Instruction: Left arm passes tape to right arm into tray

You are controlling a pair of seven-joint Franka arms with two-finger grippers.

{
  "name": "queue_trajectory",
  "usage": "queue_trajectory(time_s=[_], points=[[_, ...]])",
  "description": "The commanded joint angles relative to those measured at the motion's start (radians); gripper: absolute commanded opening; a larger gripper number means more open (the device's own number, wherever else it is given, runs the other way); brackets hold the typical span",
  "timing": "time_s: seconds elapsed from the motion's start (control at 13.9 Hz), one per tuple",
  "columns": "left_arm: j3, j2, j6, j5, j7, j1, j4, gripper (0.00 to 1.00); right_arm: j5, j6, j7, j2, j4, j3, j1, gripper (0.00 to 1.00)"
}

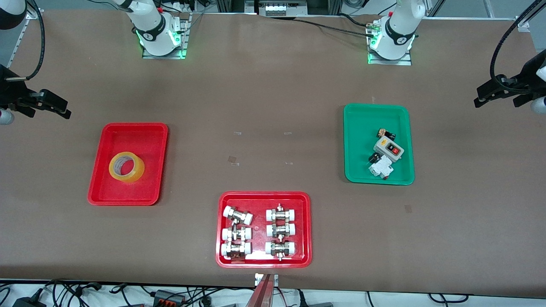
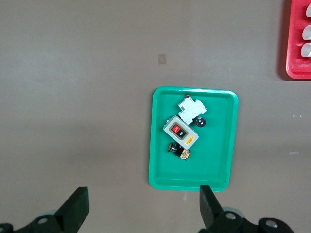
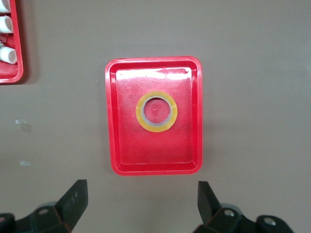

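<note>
- The left gripper [image 2: 141, 208] hangs high over bare brown table [image 2: 73, 97], its two dark fingers [image 2: 75, 208] spread wide apart, holding nothing.
- A green tray [image 2: 218, 141] lies below, carrying a grey switch box [image 2: 181, 132] with a red button, a white breaker [image 2: 191, 108], and small dark parts.
- The corner of a red tray [image 2: 294, 68] with white fittings [image 2: 307, 48] shows at the edge.

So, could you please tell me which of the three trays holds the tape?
The red tray toward the right arm's end holds the tape; nothing else lies in it.
</note>
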Motion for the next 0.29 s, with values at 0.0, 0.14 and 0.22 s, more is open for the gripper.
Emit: queue_trajectory(time_s=[0.0, 0.14, 0.22], points=[[-0.004, 0.002, -0.012, 0.009, 0.023, 0.007, 0.011, 1.00, -0.009, -0.010, -0.019, -0.038, -0.023, 0.013, -0.011, 1.00], [-0.003, 0.002, -0.012, 0.009, 0.023, 0.007, 0.011, 1.00, -0.004, -0.010, -0.019, -0.039, -0.028, 0.013, -0.011, 1.00], [-0.003, 0.002, -0.012, 0.009, 0.023, 0.007, 0.011, 1.00, -0.003, -0.010, -0.019, -0.039, -0.028, 0.013, -0.011, 1.00]])
